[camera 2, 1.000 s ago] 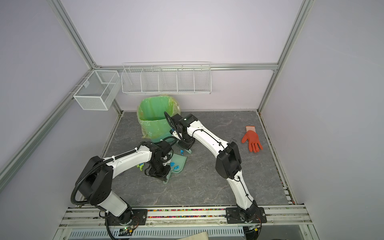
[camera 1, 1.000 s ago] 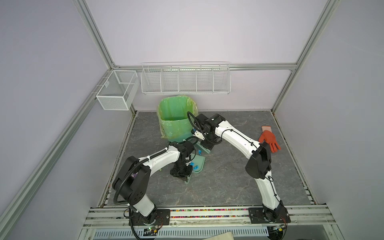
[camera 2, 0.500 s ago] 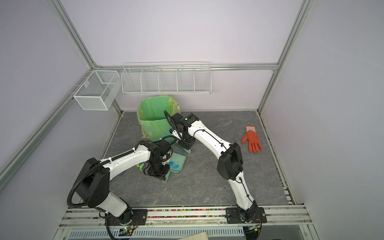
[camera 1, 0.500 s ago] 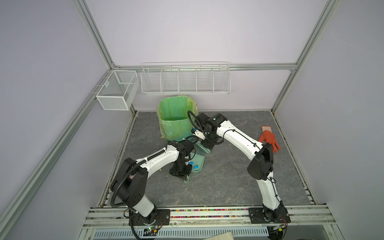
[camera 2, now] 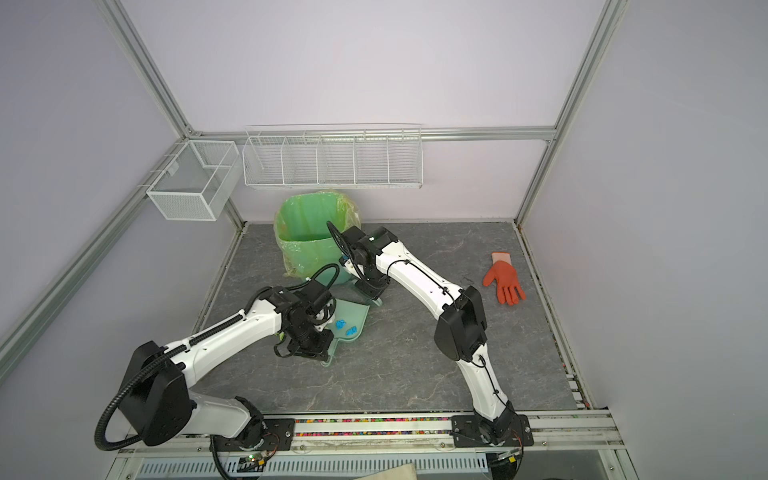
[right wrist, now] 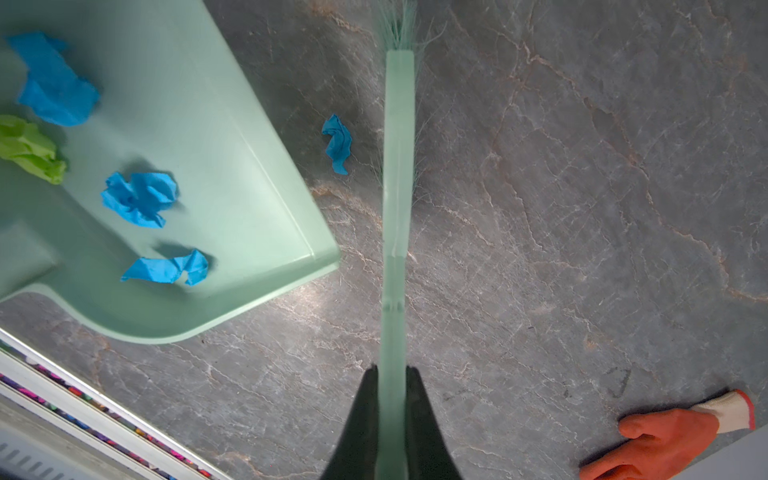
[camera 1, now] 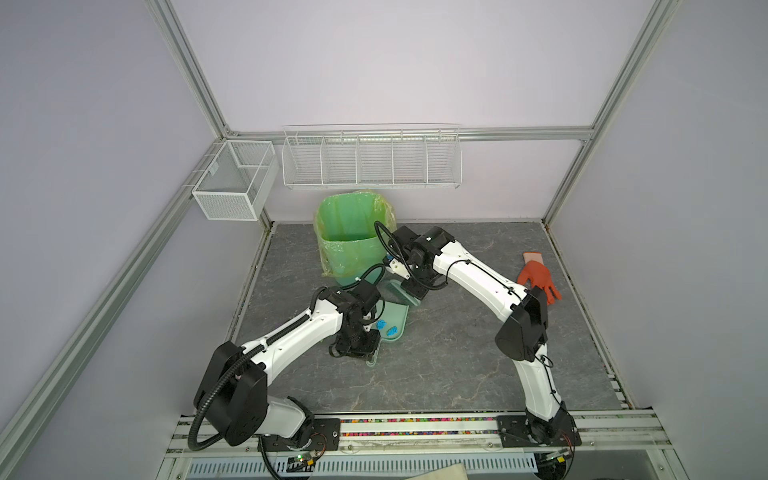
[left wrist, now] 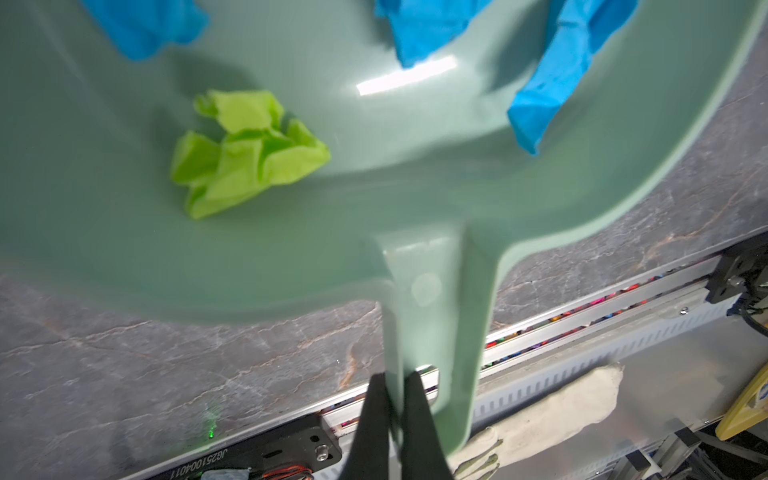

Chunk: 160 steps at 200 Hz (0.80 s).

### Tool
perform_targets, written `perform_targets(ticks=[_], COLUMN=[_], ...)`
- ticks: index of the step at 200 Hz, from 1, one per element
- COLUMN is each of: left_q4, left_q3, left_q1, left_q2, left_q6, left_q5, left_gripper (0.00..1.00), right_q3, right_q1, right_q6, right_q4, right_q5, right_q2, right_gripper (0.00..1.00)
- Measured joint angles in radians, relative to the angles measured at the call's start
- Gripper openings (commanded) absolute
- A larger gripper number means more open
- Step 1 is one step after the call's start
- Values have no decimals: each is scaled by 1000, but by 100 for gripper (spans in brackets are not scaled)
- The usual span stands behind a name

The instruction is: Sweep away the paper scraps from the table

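Note:
A mint-green dustpan (camera 1: 392, 320) (camera 2: 353, 320) hangs just over the dark grey table (camera 1: 457, 353), in front of the green bin. My left gripper (left wrist: 394, 376) (camera 1: 360, 345) is shut on the dustpan's handle (left wrist: 440, 332). Several paper scraps lie in the pan: a lime-green one (left wrist: 245, 149) and blue ones (right wrist: 139, 199) (camera 1: 391, 331). One blue scrap (right wrist: 337, 143) lies on the table between the pan's lip and the mint brush (right wrist: 398, 166). My right gripper (right wrist: 392, 368) (camera 1: 413, 286) is shut on the brush's handle, with the bristles down.
A green-lined bin (camera 1: 353, 245) stands at the back, just behind both grippers. An orange glove (camera 1: 538, 278) (right wrist: 665, 436) lies at the right edge. Two white wire baskets (camera 1: 370, 158) hang on the frame above the back. Aluminium rails edge the table.
The left arm's elbow has sunk toward the front rail. Both grippers, the dustpan and the brush have risen a little, with the grips unchanged.

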Motion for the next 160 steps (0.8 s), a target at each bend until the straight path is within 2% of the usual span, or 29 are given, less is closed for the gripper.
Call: perform_targets(ticks=[45, 88, 160], left_q4=[-7, 23, 71], left_q3=[-86, -124, -121], left_q1=[0, -5, -7], left_q2=[-69, -74, 29], left_q6=[-40, -76, -92], left_q5=[27, 61, 64], left_gripper=[0, 0, 0], right_q3=[-3, -6, 3], right_q1=[-29, -39, -39], right_q6=[41, 56, 57], right_q4=[15, 39, 74], right_q5=[-4, -4, -38], right_q2=[-28, -31, -31], right_gripper=[7, 7, 7])
